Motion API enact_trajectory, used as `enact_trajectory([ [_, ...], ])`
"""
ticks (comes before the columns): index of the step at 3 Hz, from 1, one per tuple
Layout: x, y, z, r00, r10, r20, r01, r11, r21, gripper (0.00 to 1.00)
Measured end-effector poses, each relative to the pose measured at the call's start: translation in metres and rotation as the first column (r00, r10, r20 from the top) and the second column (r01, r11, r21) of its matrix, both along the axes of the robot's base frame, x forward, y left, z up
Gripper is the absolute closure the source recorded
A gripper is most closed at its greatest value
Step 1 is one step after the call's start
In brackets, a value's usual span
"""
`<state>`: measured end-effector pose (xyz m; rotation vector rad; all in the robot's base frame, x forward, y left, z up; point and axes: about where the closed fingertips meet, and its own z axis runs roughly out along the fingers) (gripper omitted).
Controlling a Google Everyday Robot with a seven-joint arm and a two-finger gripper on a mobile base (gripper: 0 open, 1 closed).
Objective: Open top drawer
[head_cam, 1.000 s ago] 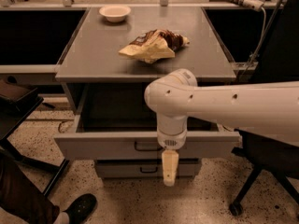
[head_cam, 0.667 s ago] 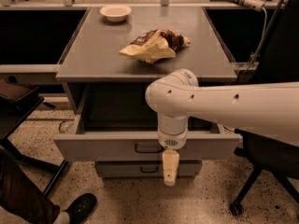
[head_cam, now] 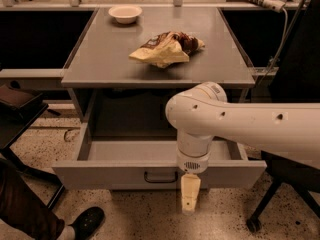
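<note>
The top drawer (head_cam: 100, 176) of the grey metal cabinet stands pulled far out toward me. Its flat grey tray (head_cam: 130, 149) shows inside, and its small black bar handle (head_cam: 160, 177) is on the front. My gripper (head_cam: 190, 194) hangs from the white arm in front of the drawer front, just right of the handle and a little below it. It does not hold the handle. The lower drawer front is hidden behind the open drawer.
A crumpled chip bag (head_cam: 165, 48) and a white bowl (head_cam: 125, 13) lie on the cabinet top (head_cam: 100, 59). A person's shoe (head_cam: 85, 221) is at the lower left. A chair base (head_cam: 260, 214) stands at the right, a dark seat (head_cam: 17, 99) at the left.
The top drawer has slid further out toward me and now covers the lower drawer front. My gripper has moved with it, toward me and lower in view.
</note>
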<state>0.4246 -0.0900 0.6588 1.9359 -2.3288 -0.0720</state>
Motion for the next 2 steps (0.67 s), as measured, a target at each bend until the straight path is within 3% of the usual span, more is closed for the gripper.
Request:
enact_trajectory([
  [1, 0.000, 0.000, 0.000, 1.0000, 0.000, 0.000, 0.000, 1.000, -0.001, 0.00],
  [2, -0.030, -0.010, -0.004, 0.9977, -0.038, -0.056, 0.036, 0.999, -0.027, 0.00],
])
